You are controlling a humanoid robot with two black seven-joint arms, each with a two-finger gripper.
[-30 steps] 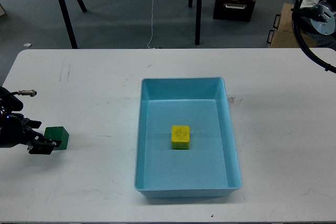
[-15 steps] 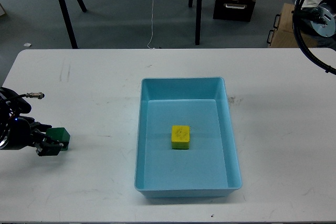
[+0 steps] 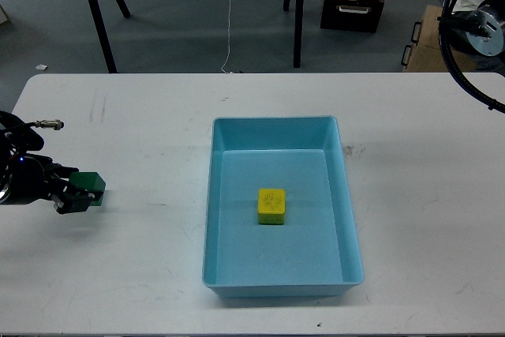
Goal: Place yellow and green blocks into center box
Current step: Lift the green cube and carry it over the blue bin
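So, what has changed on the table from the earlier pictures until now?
The left gripper, shut on the green block, has raised it a little and carried it slightly right. The yellow block stayed inside the blue box, which did not move.

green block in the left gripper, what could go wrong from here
The left gripper holds the green block far from the blue box, so it may slip during the long carry. Carried low, it could clip the box's left wall. Dropped carelessly, it could land on the yellow block already inside.
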